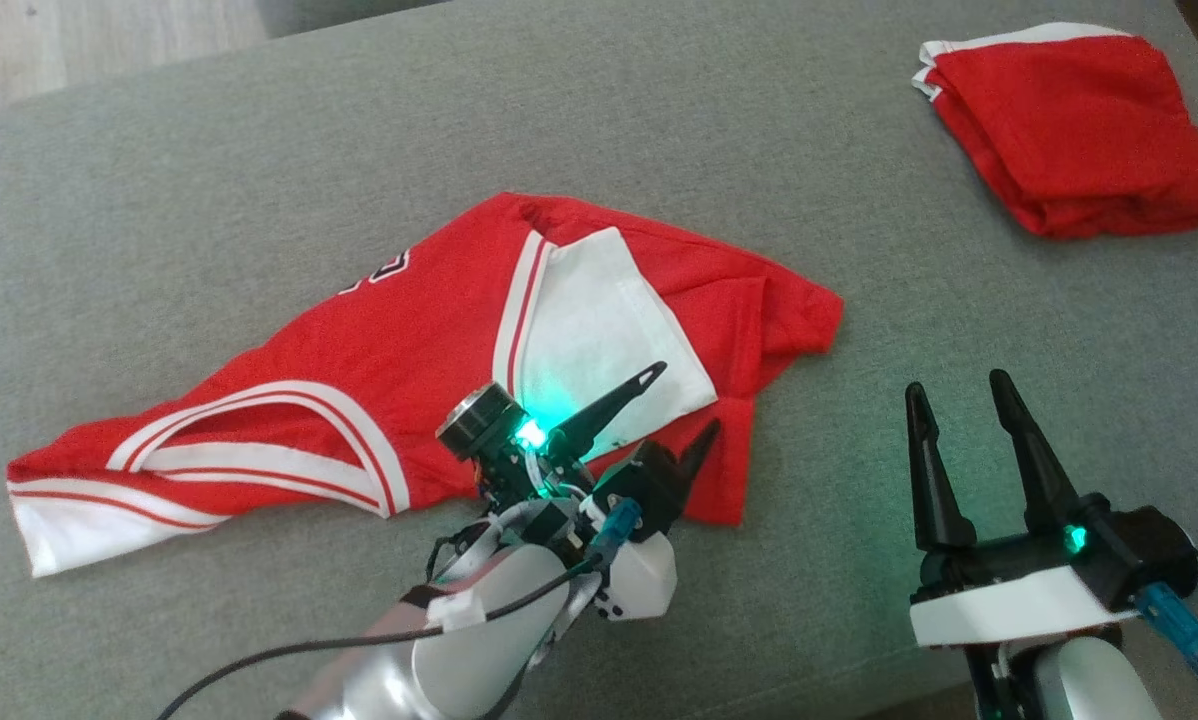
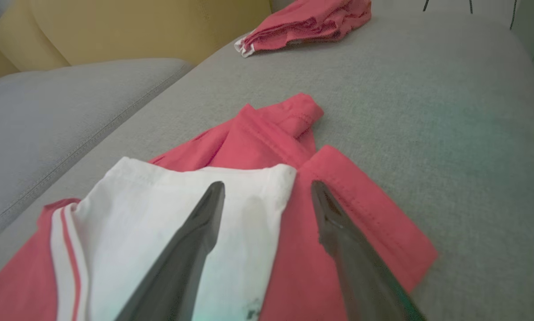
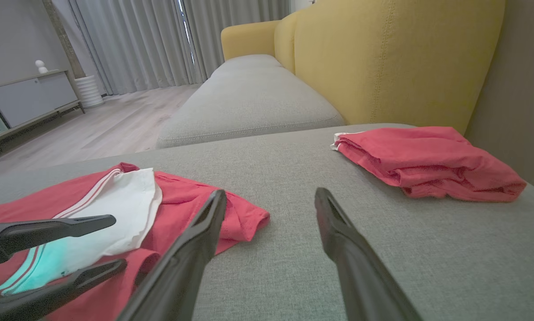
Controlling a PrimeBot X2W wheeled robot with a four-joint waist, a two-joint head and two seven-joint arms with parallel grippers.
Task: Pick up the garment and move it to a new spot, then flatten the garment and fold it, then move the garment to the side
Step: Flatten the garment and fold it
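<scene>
A red garment (image 1: 429, 330) with white trim and a white panel lies loosely spread and creased on the grey cushion (image 1: 659, 120). My left gripper (image 1: 681, 400) hovers open over its near right edge, fingers apart above the white panel (image 2: 169, 209) and red hem (image 2: 351, 209), holding nothing. It also appears at the left of the right wrist view as two spread fingers (image 3: 53, 227). My right gripper (image 1: 959, 395) stands open over bare cushion to the right of the garment (image 3: 182, 200), empty.
A second red garment (image 1: 1069, 130) lies folded at the far right corner of the cushion (image 3: 427, 160) (image 2: 307, 22). A yellow sofa back (image 3: 396, 58) rises behind it. Another grey seat cushion (image 3: 249, 98) and wooden floor (image 3: 106, 129) lie beyond.
</scene>
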